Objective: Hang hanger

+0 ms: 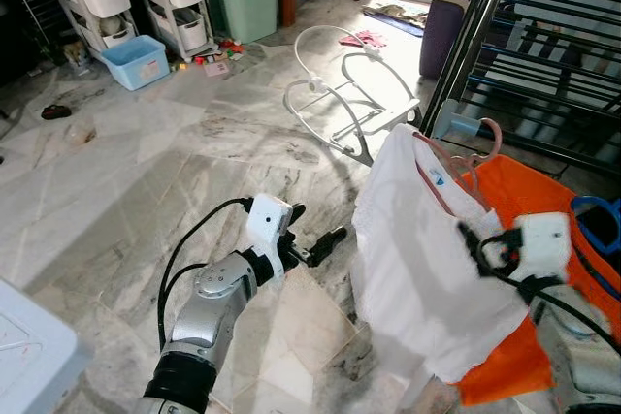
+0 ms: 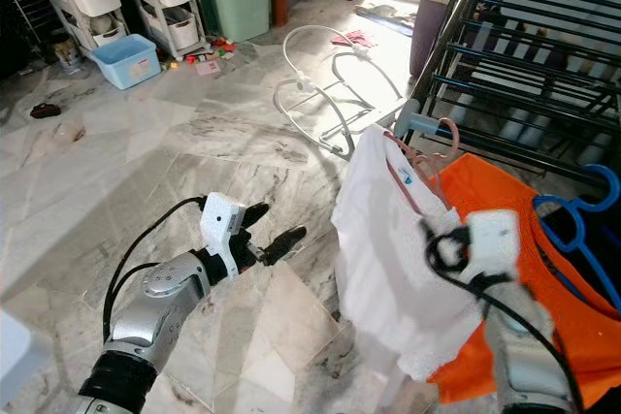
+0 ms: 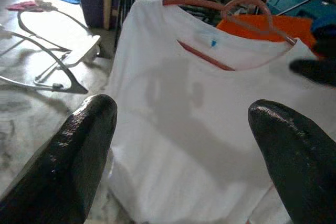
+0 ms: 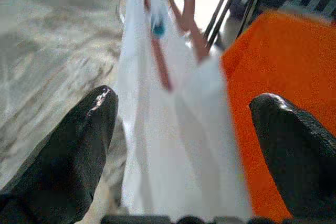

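Hanger, pink, carries a white shirt and stands just in front of the black drying rack, its hook close to the rack's lower rail. An orange cloth lies behind the shirt, on the side toward the rack.

On the side of the shirt away from the rack, the left arm stretches forward over the marble floor, elbow bent, its left gripper aimed at the shirt and short of it. Beside the shirt's lower half the right arm rises, its white wrist block against the orange cloth.

From the left wrist, the left gripper shows both fingers spread wide with the shirt's front, red neckline and blue label between them. The right wrist view is blurred; the right gripper has its fingers set well apart, framing the shirt's edge and the orange cloth. In the head views one of its fingertips shows in front of the shirt. A blue hanger lies on the orange cloth, cut off at the frame's edge.
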Controlling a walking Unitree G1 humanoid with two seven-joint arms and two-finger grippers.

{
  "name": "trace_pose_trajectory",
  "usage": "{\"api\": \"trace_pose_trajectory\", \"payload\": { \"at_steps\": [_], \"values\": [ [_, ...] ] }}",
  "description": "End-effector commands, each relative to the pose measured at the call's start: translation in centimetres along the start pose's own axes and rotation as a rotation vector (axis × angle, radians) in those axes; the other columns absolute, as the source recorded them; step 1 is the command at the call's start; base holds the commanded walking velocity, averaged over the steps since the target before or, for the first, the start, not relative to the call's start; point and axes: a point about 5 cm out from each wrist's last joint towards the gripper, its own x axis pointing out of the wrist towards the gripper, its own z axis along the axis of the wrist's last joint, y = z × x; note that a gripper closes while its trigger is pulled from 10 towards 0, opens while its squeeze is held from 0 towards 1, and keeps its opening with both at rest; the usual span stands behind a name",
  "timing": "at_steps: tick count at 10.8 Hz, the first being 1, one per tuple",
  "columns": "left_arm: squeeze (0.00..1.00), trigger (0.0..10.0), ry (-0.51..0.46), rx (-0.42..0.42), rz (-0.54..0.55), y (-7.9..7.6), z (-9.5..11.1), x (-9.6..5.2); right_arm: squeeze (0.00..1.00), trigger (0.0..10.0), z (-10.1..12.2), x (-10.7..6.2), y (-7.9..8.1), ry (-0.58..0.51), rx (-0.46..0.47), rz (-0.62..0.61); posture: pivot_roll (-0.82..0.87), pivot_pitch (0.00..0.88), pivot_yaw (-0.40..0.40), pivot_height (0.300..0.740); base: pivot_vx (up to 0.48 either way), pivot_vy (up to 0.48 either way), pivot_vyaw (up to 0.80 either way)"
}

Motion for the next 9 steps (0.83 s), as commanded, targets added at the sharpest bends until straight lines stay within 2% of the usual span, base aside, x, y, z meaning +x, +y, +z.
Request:
{"api": "trace_pose_trajectory", "payload": {
  "at_steps": [1,2,3,4,6,7,9],
  "values": [
    [0.0,10.0,0.015,0.02,-0.004,0.0,-0.1,0.2,0.0,10.0,-0.2,0.2,-0.7,0.029,-0.006,-0.007,0.09,0.087,-0.029,0.74,0.0,0.0,0.0],
    [0.0,10.0,0.017,0.024,-0.005,0.0,-0.1,0.2,0.0,7.6,-0.5,1.0,-1.3,0.062,-0.002,-0.011,0.1,0.087,-0.025,0.74,0.0,0.0,0.0],
    [0.0,10.0,0.019,0.03,-0.004,0.0,-0.2,0.3,0.0,0.7,-0.4,1.5,-1.5,0.068,-0.006,-0.007,0.1,0.087,-0.025,0.74,0.0,0.0,0.0],
    [0.0,10.0,0.02,0.033,-0.002,0.0,-0.2,0.3,0.0,0.0,0.1,2.4,-1.6,0.075,-0.008,0.014,0.1,0.084,-0.023,0.74,0.0,0.0,0.0],
    [0.0,10.0,0.024,0.036,0.003,0.0,-0.3,0.4,0.0,0.0,1.7,4.1,-2.2,0.076,-0.007,0.064,0.1,0.079,-0.03,0.74,0.0,0.0,0.0],
    [0.0,10.0,0.025,0.037,0.007,0.0,-0.4,0.4,0.0,0.0,2.2,4.5,-2.5,0.088,0.036,0.085,0.1,0.077,-0.036,0.74,0.0,0.0,0.0],
    [0.0,10.0,0.025,0.036,0.024,-0.1,-0.6,0.3,0.0,0.0,2.1,4.7,-3.1,0.112,0.02,0.094,0.12,0.076,-0.047,0.74,0.0,0.0,0.0]
  ]
}}
